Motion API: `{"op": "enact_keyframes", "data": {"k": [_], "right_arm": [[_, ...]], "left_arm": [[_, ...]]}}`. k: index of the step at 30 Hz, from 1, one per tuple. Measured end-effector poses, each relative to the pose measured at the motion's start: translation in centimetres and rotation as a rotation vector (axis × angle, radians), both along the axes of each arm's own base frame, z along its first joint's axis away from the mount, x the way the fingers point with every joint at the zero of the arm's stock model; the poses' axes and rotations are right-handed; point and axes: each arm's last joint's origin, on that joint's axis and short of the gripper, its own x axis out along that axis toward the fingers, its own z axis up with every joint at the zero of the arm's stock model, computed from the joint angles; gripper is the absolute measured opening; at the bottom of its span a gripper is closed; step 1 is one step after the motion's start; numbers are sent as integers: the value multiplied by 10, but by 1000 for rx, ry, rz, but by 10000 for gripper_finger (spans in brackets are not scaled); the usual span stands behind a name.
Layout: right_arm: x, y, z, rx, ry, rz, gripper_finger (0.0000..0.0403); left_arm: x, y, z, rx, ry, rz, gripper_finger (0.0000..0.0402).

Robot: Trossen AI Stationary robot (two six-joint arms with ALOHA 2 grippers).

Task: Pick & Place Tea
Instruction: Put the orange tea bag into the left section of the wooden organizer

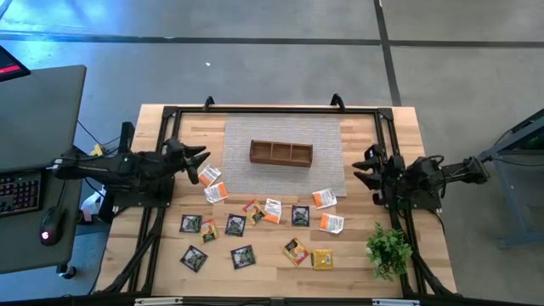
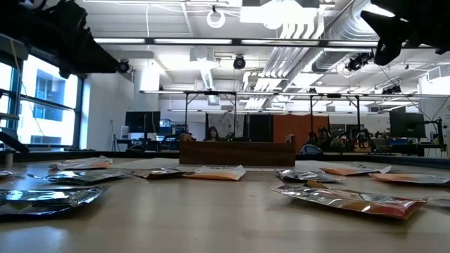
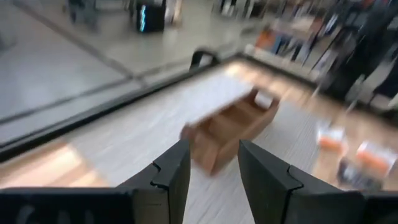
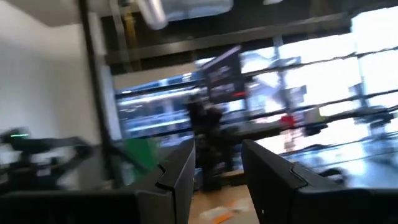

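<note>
Sachets of tea (image 1: pixel 255 223) lie scattered flat across the near half of my wooden table (image 1: pixel 408 127), some white-and-orange, some dark grey-green, a couple yellow near the front. None of them is in a gripper. Two white-and-orange ones sit close together just off the left edge of the grey mat (image 1: pixel 327 136), near the tip of my left gripper (image 1: pixel 201 158). That gripper hangs at the left side of the table, pointing toward the mat, and from its wrist camera I see its fingers (image 3: pixel 169 177) parted with a clear gap and nothing between them, the brown tray (image 3: pixel 233 127) in line beyond. I can make out a pale patch in the tray's far compartment there, but it is too blurred for me to say what it is. The tray rests on the mat at the back middle of the table, and I can see its three compartments from above. My right gripper (image 1: pixel 364 167) is moving at the right edge of the table, level with the mat's lower corner; its fingers (image 4: pixel 177 177) stand apart and hold nothing. A small green plant (image 1: pixel 388 250) stands at the front right corner, well apart from the nearest sachet.
</note>
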Motion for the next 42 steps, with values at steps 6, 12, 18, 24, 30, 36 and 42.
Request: {"op": "enact_keyframes", "data": {"k": [6, 12, 18, 24, 30, 36, 42], "right_arm": [[0, -3, -1, -61, 31, -139, 129], [5, 0, -3, -71, 59, -74, 129], [6, -2, 23, -84, -10, -150, 129], [27, -4, 48, -85, 112, -339, 129], [78, -2, 41, -35, 325, -250, 129], [117, -4, 18, -64, 517, -262, 129], [139, -11, 11, -23, 576, -247, 129]], "left_arm": [[10, -1, -6, -118, 254, 69, 133], [30, -6, -29, -227, 432, 91, 133], [44, 7, -40, -299, 522, 204, 133], [58, 38, -29, -329, 610, 208, 133], [64, 61, -43, -426, 722, 76, 133], [69, 68, -56, -449, 807, 0, 148], [74, 70, -66, -458, 862, -9, 170]]}}
